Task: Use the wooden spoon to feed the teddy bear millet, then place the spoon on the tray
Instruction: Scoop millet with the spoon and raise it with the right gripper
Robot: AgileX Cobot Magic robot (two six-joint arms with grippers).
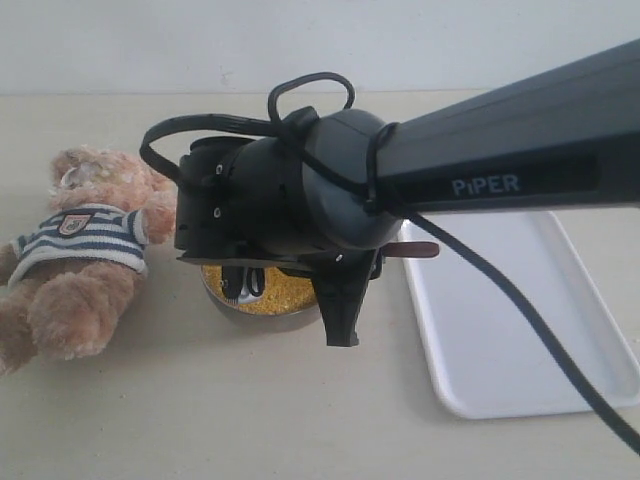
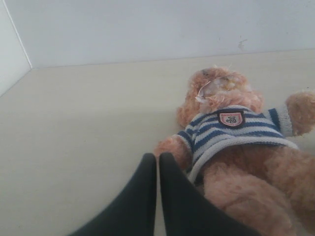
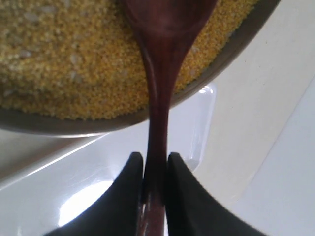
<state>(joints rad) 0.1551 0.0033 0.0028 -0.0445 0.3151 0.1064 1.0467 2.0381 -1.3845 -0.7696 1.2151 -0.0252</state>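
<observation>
The teddy bear (image 1: 80, 260) lies on its back at the left of the table, and the left wrist view shows it close up (image 2: 236, 142). My left gripper (image 2: 158, 158) is shut and empty beside the bear's arm. The metal bowl (image 1: 228, 299) of yellow millet (image 1: 285, 293) sits under my right arm. My right gripper (image 3: 155, 164) is shut on the handle of the wooden spoon (image 3: 160, 73). The spoon's bowl reaches over the millet (image 3: 64, 59). In the exterior view only the spoon's handle end (image 1: 412, 249) shows. The white tray (image 1: 520, 330) lies to the right, partly under the gripper (image 3: 74, 191).
The right arm's dark body and its cable (image 1: 520, 320) fill the middle of the exterior view and hide most of the bowl. A pale wall (image 2: 147, 29) stands behind the beige table (image 1: 250, 400).
</observation>
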